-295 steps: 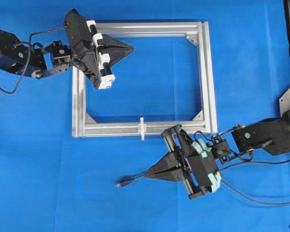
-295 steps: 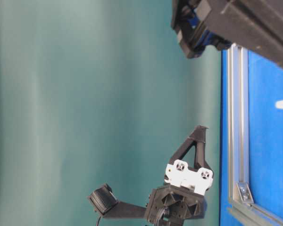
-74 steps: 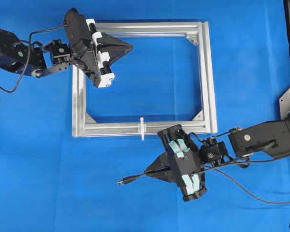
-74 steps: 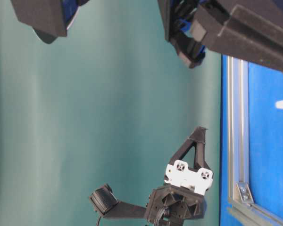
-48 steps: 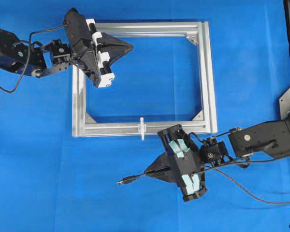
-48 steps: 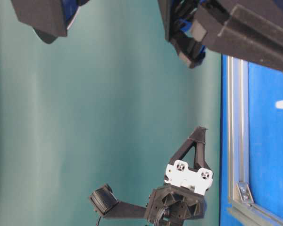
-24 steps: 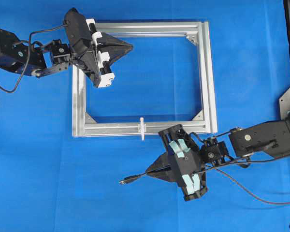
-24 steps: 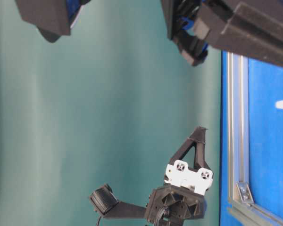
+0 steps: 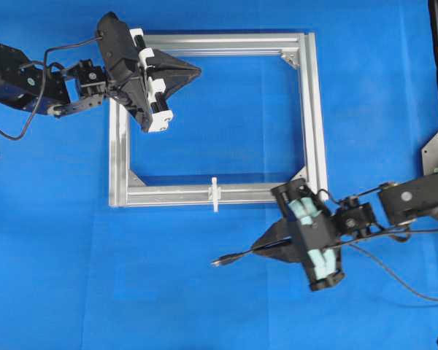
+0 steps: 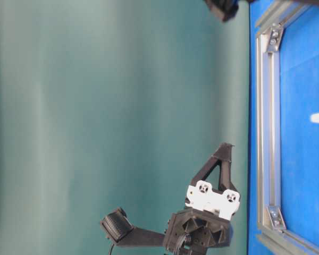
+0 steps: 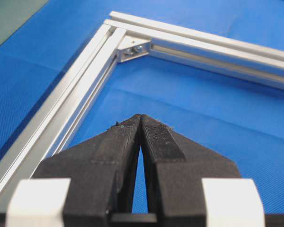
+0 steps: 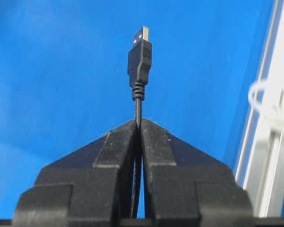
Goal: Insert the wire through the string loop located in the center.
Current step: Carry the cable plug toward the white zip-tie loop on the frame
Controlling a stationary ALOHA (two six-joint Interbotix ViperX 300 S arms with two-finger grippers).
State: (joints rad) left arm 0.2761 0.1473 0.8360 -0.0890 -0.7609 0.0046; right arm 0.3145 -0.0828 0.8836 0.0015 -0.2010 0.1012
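Jaws of the right gripper (image 9: pixel 257 245) pinched shut on the wire (image 12: pixel 140 56), plug end sticking out past the tips toward the left in the overhead view, above bare blue tabletop (image 9: pixel 95 277). Seen in the right wrist view as a black plug with a metal tip standing straight above the closed tips. Jaws of the left gripper (image 9: pixel 197 71) pressed together on nothing, poised over the upper left part of the silver frame (image 9: pixel 312 109), tips pointing right over the blue area inside it. Confirmed in the left wrist view: tips meeting, a frame corner with its bracket (image 11: pixel 134 48) beyond. White string loop (image 9: pixel 214 193) sitting across the lower bar of the frame at mid-length, up and just left of the plug, apart from it. Shown blurred at the right edge of the right wrist view, beside the frame bar.
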